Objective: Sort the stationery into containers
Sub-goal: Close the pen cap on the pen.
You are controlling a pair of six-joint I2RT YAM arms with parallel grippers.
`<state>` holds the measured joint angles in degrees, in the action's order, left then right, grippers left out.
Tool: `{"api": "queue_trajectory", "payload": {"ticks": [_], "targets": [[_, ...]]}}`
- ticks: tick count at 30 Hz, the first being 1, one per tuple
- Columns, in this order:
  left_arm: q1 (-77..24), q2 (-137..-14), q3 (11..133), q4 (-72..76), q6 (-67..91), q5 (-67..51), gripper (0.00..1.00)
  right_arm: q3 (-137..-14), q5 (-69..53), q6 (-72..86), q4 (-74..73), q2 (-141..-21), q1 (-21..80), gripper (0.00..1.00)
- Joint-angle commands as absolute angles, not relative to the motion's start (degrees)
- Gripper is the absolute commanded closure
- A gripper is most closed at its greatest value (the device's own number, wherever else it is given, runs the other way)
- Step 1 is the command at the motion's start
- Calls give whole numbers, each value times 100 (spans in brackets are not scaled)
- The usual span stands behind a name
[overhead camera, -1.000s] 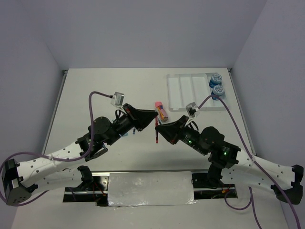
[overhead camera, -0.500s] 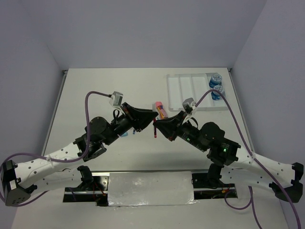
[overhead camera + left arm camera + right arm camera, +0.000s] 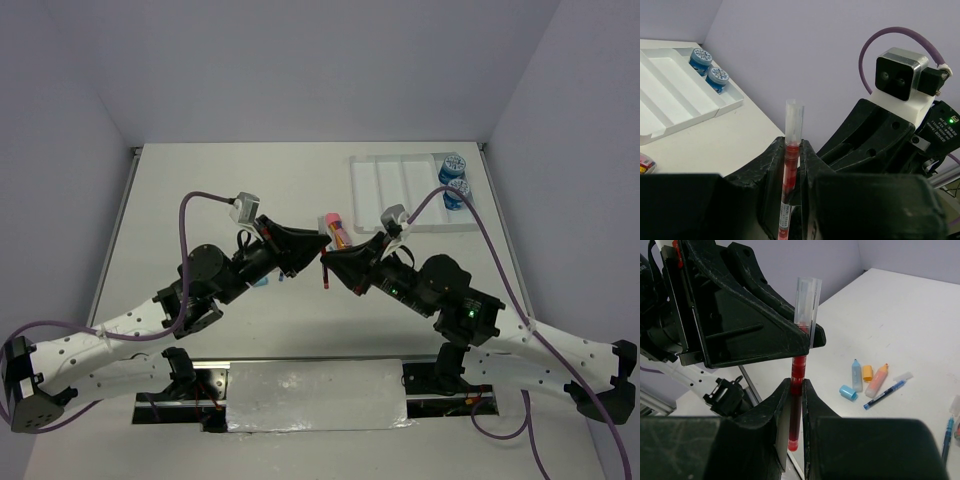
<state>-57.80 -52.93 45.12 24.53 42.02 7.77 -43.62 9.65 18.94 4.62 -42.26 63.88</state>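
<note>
A red pen (image 3: pixel 326 277) with a clear cap (image 3: pixel 794 117) hangs upright above the table's middle, and both grippers hold it. My left gripper (image 3: pixel 793 146) is shut on its capped upper part. My right gripper (image 3: pixel 796 386) is shut on the red barrel (image 3: pixel 798 371) lower down. In the top view the two grippers (image 3: pixel 318 252) (image 3: pixel 329 262) meet tip to tip. The white divided tray (image 3: pixel 392 190) lies at the far right, with two blue rolls (image 3: pixel 452 166) (image 3: pixel 457 190) in its right compartment.
On the table under the left arm lie a light-blue marker (image 3: pixel 856 375), an orange cap (image 3: pixel 867 372), an orange marker (image 3: pixel 876 381), a blue cap (image 3: pixel 847 392) and a blue pen (image 3: pixel 885 390). A pink and orange item (image 3: pixel 338 229) lies just behind the grippers.
My right gripper has moved up a little, closer to the left gripper. Less of the red pen shows below them. Hardly anything has moved in the last half second.
</note>
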Motion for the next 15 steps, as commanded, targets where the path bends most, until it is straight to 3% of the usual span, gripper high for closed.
{"api": "queue_trajectory", "payload": {"ticks": [1, 3, 4, 12, 13, 15], "targets": [[-5810, -5265, 4570, 2452, 4096, 414, 83, -4807, 975, 1723, 914, -4245, 6407, 100], [-5818, -5300, 4588, 2470, 4078, 343, 90, -4895, 958, 1696, 897, -4280, 6407, 100], [-5818, -5317, 4605, 2470, 4069, 291, 100, -4922, 923, 1688, 888, -4315, 6407, 100], [-5818, -5317, 4684, 2489, 3929, 70, 100, -5036, 800, 1626, 818, -4447, 6407, 100], [-5818, -5326, 4780, 2418, 3911, 88, 87, -5054, 782, 1626, 791, -4456, 6407, 100], [-5818, -5326, 4816, 2286, 3894, 149, 77, -5080, 782, 1608, 791, -4447, 6407, 100]]}}
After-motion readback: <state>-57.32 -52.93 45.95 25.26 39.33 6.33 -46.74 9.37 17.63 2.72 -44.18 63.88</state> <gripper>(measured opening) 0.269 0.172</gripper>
